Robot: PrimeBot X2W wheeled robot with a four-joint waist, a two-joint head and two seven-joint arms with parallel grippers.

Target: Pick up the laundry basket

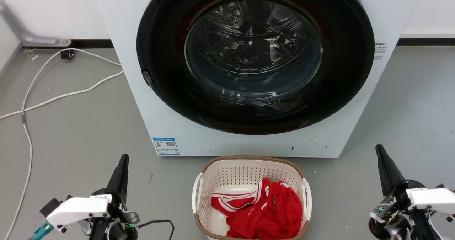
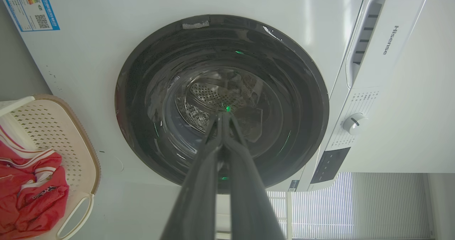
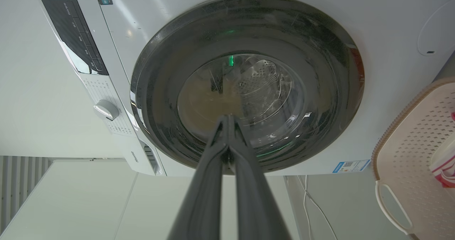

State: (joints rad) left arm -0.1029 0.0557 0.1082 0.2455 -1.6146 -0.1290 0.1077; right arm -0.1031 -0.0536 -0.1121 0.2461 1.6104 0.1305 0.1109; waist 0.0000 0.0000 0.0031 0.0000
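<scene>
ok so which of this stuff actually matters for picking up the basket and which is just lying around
For the job:
- laundry basket, with its white loop handles
- left end effector and right end effector, both shut, apart from the basket

Just there:
- washer, door closed
- red garment lying in the basket
- white cable on the floor

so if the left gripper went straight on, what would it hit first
Probably the round dark glass door of the white washer: the left gripper aims at its middle, depth unclear. The cream perforated plastic laundry basket lies off to one side.
</scene>
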